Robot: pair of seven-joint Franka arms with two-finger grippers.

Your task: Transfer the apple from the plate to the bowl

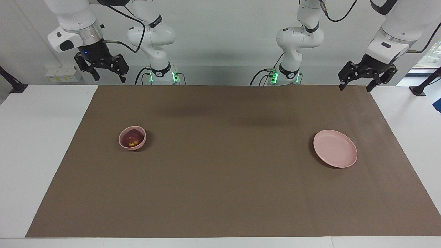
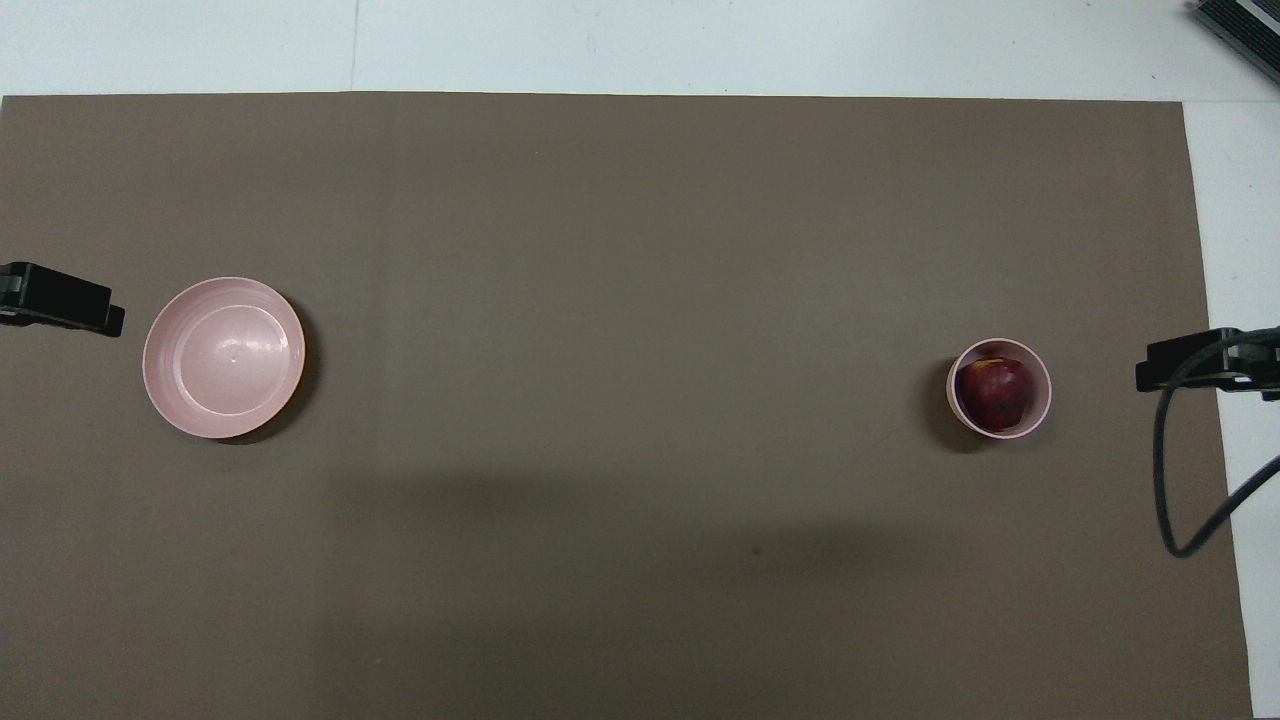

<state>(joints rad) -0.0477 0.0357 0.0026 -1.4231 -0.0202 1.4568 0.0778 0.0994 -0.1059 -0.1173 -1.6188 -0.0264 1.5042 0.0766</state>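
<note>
The dark red apple (image 1: 132, 138) sits inside the small deep pink bowl (image 1: 137, 146), toward the right arm's end of the table. It also shows in the overhead view (image 2: 993, 392), where it fills most of the bowl (image 2: 1040, 400). The wide pink plate (image 1: 335, 148) lies empty toward the left arm's end, and it shows in the overhead view too (image 2: 222, 357). My right gripper (image 1: 109, 78) hangs open and empty, high over the mat's end near the bowl. My left gripper (image 1: 355, 88) hangs open and empty, high over the mat's other end, near the plate.
A brown mat (image 1: 220, 179) covers the middle of the white table (image 1: 41, 144). Black clamp stands sit at both table ends (image 1: 13, 84) (image 1: 422, 88). A black cable (image 2: 1165, 480) loops down by the right arm.
</note>
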